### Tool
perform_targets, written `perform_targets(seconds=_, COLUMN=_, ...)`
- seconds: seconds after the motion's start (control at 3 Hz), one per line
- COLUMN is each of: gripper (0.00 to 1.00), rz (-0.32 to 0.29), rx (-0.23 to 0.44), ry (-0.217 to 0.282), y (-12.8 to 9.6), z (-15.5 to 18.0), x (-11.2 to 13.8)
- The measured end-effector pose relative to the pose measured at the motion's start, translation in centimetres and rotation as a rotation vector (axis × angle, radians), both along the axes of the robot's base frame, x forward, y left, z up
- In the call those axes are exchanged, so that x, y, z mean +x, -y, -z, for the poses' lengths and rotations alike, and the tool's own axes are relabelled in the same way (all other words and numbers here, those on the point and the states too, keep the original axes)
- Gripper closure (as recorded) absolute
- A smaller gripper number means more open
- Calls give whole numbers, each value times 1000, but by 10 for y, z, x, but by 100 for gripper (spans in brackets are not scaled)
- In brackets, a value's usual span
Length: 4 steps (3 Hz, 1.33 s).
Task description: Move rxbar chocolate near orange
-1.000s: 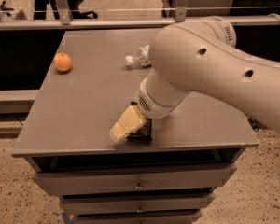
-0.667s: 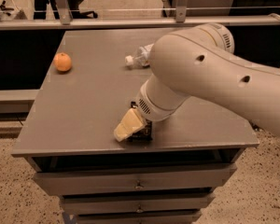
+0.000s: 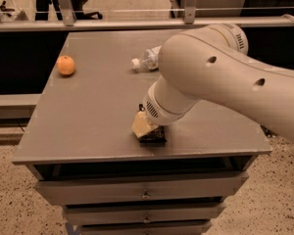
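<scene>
Robot's hand is being held right over the rxbar chocolate, well apart from the orange across the worktop. Whether the bar is being gripped cannot be told.

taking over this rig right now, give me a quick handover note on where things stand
Gripper: low at the table's front edge, right over the rxbar chocolate; whether it has a grip cannot be told.
Rxbar chocolate: on the table by the front edge, mostly hidden under the gripper.
Orange: back left of the table, well apart from the bar.
Clear bottle: lying at the back, partly behind the arm.
Done: gripper is at the bar.
Left: secure the bar, carry it back-left, set it beside the orange.
</scene>
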State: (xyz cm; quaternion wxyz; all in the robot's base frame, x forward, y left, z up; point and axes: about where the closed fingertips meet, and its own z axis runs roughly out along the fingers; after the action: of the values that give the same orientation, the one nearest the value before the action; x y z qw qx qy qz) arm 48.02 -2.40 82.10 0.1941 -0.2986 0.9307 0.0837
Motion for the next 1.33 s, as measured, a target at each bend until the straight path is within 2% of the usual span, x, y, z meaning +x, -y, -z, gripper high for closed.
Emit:
perform_targets(seconds=0.33, gripper=93, rz=0, rx=0, ry=0, y=0, z=-6, x=0)
perform_targets(seconds=0.67, gripper=100, rz=0, rx=0, ry=0, y=0, z=-6, x=0)
perform_targets(seconds=1.33, gripper=100, rz=-181, rx=74, ry=73, y=-36, z=-47, x=53)
